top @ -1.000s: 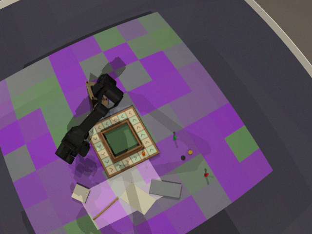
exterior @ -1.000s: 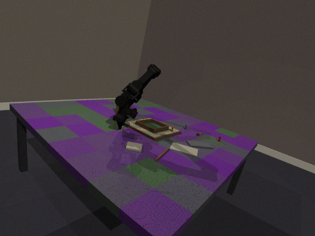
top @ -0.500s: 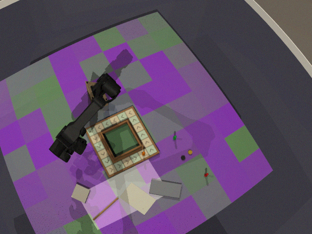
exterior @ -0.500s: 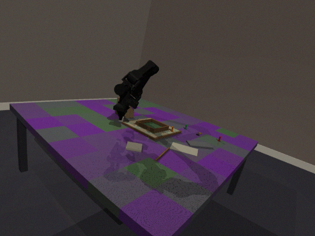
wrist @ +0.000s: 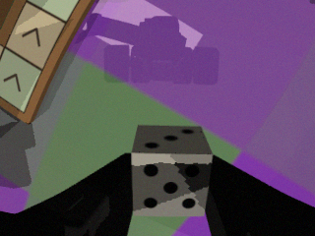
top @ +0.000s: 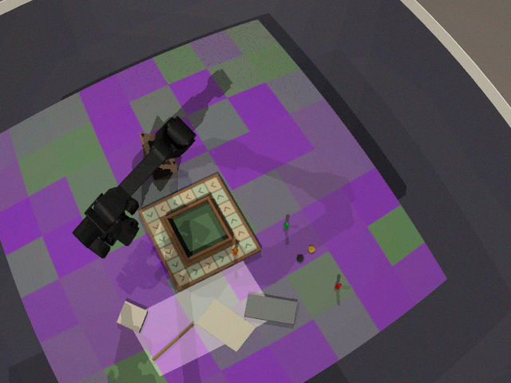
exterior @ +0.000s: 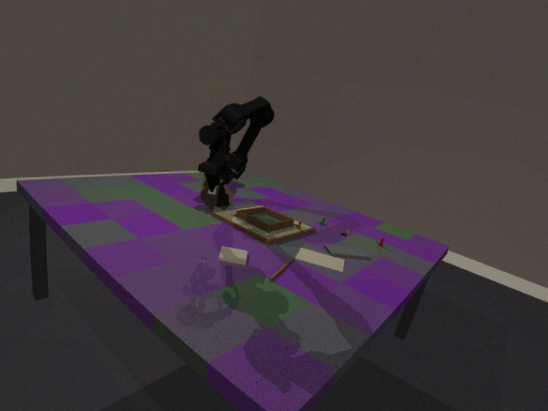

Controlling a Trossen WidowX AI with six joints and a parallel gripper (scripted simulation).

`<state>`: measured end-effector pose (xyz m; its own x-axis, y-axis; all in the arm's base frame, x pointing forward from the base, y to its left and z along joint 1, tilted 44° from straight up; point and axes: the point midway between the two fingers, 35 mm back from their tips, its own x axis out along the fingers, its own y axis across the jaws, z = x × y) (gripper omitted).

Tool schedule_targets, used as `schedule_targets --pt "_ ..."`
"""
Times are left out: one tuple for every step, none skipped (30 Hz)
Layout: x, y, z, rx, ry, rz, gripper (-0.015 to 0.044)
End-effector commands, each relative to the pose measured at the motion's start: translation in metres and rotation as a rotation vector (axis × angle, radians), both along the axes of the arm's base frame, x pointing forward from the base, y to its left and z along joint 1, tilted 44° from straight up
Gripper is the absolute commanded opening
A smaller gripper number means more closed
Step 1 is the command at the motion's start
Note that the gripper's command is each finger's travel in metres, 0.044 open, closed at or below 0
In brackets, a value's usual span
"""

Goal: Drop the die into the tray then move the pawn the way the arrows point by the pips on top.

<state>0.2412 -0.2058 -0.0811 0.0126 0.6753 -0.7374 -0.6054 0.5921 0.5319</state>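
Observation:
My gripper (wrist: 168,165) (top: 99,243) (exterior: 214,187) is shut on the white die (wrist: 171,172). The die sits between the two black fingers, with a three-pip face turned sideways and a five-pip face toward the wrist camera. The gripper hangs over a green and purple patch of table, just off the left side of the board (top: 197,275) (exterior: 282,237) (wrist: 27,113). The die is hidden by the arm in the overhead view. The board's ring of arrow squares surrounds the green dice tray (top: 199,227) (exterior: 262,218). The orange pawn (top: 235,250) (exterior: 299,224) stands on a square near the board's right corner.
A green pawn (top: 286,225) (exterior: 323,221), a red pawn (top: 337,286) (exterior: 381,241), a yellow token (top: 311,249) and a black token (top: 299,257) lie right of the board. A grey card (top: 271,309), a cream card (top: 224,324), a white block (top: 132,316) and a stick (top: 173,341) lie in front.

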Motion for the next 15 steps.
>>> schedule_targets --pt "0.006 0.006 0.010 -0.005 0.060 -0.063 0.0000" --pt "0.007 0.009 0.012 -0.005 0.079 -0.084 0.0000" --pt "0.009 0.011 0.014 -0.006 0.098 -0.105 0.0000" --pt "0.010 0.013 0.016 -0.007 0.116 -0.126 0.0000" --pt "0.012 0.015 0.018 -0.007 0.135 -0.146 0.0000" --pt "0.013 0.018 0.020 -0.008 0.154 -0.167 0.0000" --pt "0.015 0.020 0.022 -0.009 0.172 -0.188 0.0000" --pt "0.016 0.023 0.024 -0.009 0.191 -0.209 0.0000" --pt "0.017 0.025 0.026 -0.009 0.209 -0.230 0.0000" --pt "0.019 0.027 0.028 -0.010 0.228 -0.251 0.0000" --pt "0.020 0.030 0.030 -0.010 0.246 -0.272 0.0000" --pt "0.021 0.032 0.032 -0.010 0.265 -0.293 0.0000" --pt "0.023 0.035 0.034 -0.011 0.283 -0.314 0.0000" --pt "0.024 0.037 0.036 -0.011 0.302 -0.335 0.0000" --pt "0.025 0.040 0.038 -0.011 0.320 -0.355 0.0000"
